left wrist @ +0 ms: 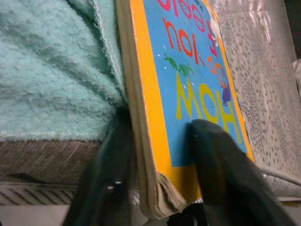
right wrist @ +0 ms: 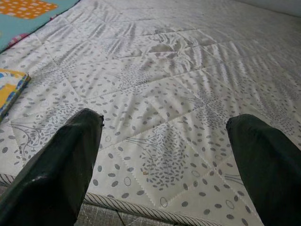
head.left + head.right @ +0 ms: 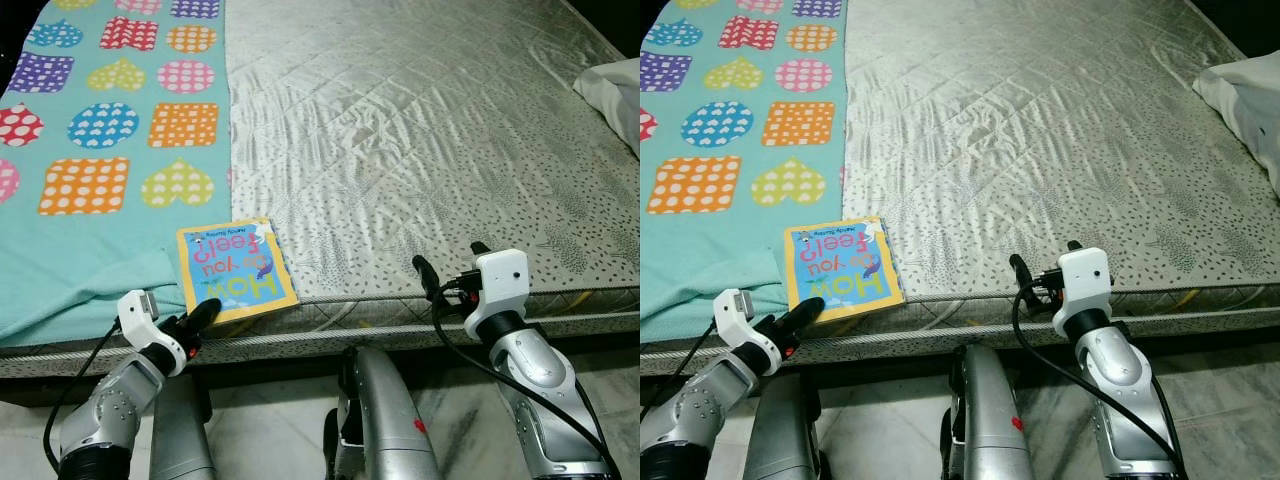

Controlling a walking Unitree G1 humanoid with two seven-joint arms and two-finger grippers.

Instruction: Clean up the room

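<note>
Bed (image 3: pixel 420 140): quilted silver-grey cover, wide bare stretch ahead of right gripper (image 3: pixel 447 262).
Towel (image 3: pixel 110 130): teal, coloured shapes, ahead-left of left gripper (image 3: pixel 203 318).
Pillow (image 3: pixel 612 90): white, far right corner.
Book (image 3: pixel 236 268): yellow border, blue cover, near bed edge; left gripper open around its near corner.
Right gripper: fingers spread, nothing held, over bed edge.

A quilted silvery mattress (image 3: pixel 420 150) stands over pale marbled floor (image 3: pixel 280 430).
</note>
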